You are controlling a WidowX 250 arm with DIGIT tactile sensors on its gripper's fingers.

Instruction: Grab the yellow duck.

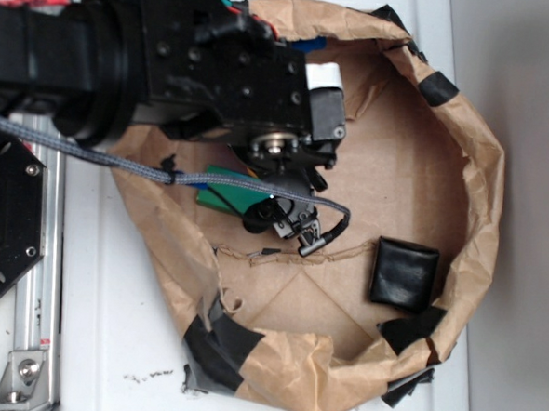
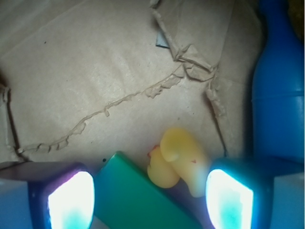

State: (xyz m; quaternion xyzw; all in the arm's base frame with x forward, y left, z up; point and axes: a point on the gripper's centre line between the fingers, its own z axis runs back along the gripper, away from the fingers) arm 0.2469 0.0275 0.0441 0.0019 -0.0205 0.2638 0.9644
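As seen from the wrist view, the fingers (image 2: 145,200) were spread wide and held nothing. The yellow duck (image 2: 177,162) lay between them, nearer the right-hand pad, touching the green block (image 2: 138,198). A blue bottle (image 2: 279,90) stood beside it on the brown paper (image 2: 95,71).

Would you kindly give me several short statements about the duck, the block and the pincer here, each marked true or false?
1. The yellow duck lies right beside the green block. True.
2. The pincer is shut on the duck. False: its fingers stand apart, and the duck sits free between them.
3. A blue bottle lies at the right in the wrist view. True.
4. The black square object rests on the green block. False: it lies apart on the brown paper.
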